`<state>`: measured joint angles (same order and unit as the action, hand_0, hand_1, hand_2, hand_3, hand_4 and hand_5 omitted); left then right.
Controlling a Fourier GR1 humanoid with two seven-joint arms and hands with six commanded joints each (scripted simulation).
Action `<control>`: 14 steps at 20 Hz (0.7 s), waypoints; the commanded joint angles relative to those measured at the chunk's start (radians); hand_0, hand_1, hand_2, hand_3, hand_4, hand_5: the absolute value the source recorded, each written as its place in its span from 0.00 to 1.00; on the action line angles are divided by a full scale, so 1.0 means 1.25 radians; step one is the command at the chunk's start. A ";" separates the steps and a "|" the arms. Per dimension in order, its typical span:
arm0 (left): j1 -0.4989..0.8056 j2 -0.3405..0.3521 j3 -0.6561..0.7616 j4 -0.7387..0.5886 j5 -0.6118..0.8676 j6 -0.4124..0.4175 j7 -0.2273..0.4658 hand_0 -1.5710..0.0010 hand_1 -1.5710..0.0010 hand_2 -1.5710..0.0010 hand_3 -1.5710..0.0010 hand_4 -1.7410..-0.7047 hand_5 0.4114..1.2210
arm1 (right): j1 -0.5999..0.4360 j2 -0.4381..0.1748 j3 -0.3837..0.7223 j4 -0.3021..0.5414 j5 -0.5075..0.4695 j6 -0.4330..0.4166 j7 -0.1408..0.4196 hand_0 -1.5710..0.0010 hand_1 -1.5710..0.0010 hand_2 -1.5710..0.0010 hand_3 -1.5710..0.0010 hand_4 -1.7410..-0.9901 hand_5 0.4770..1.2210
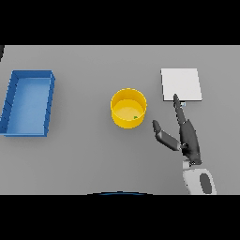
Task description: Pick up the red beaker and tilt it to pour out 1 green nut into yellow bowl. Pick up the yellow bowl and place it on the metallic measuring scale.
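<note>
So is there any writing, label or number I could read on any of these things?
None. The yellow bowl, the blue tray, the white scale plate and the grey table all show plain surfaces; the robot's right hand bears no marking either.

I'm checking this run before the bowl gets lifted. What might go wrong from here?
The right hand is open beside the yellow bowl, not yet around it; a grasp on the rim could tip it and spill the green nut. The fingers already overlap the metallic scale, so they might nudge it.
</note>
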<state>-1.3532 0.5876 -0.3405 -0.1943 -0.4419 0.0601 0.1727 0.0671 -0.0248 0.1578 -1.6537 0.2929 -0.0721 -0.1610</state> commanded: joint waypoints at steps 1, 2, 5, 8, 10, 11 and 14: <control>0.035 0.013 0.020 -0.017 0.034 0.021 0.002 0.00 0.00 0.00 0.08 0.00 1.00 | -0.001 -0.006 -0.006 -0.006 -0.002 -0.001 0.007 1.00 1.00 1.00 1.00 0.92 0.23; 0.070 0.014 0.036 -0.028 0.067 0.041 0.008 0.00 0.00 0.00 0.07 0.00 1.00 | 0.001 -0.006 -0.001 -0.005 0.010 -0.007 0.007 1.00 1.00 1.00 1.00 0.92 0.23; 0.166 0.022 0.070 -0.116 0.155 0.082 0.054 0.00 0.00 0.00 0.06 0.00 1.00 | -0.001 -0.010 0.000 0.002 0.029 -0.019 0.018 1.00 1.00 1.00 1.00 0.92 0.23; 0.273 0.029 0.072 -0.248 0.214 0.117 0.126 0.00 0.00 0.00 0.06 0.00 1.00 | -0.005 -0.014 0.006 -0.010 0.035 -0.014 0.018 1.00 1.00 1.00 1.00 0.93 0.23; 0.358 0.032 0.070 -0.354 0.252 0.148 0.185 0.00 0.00 0.00 0.08 0.00 1.00 | -0.010 -0.016 0.000 0.006 0.024 -0.008 0.018 1.00 1.00 1.00 1.00 0.95 0.23; 0.404 0.036 0.068 -0.411 0.269 0.168 0.190 0.00 0.00 0.00 0.08 0.00 1.00 | -0.002 -0.016 0.005 -0.002 0.034 -0.011 0.025 1.00 1.00 1.00 1.00 0.96 0.23; 0.488 0.042 0.061 -0.522 0.300 0.212 0.230 0.00 0.00 0.00 0.07 0.00 1.00 | -0.006 -0.018 0.000 0.003 0.020 -0.003 0.016 1.00 1.00 1.00 1.00 0.97 0.23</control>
<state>-0.7429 0.6400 -0.2646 -0.8464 -0.0648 0.3253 0.4575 0.0596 -0.0473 0.1574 -1.6504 0.3179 -0.0760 -0.1418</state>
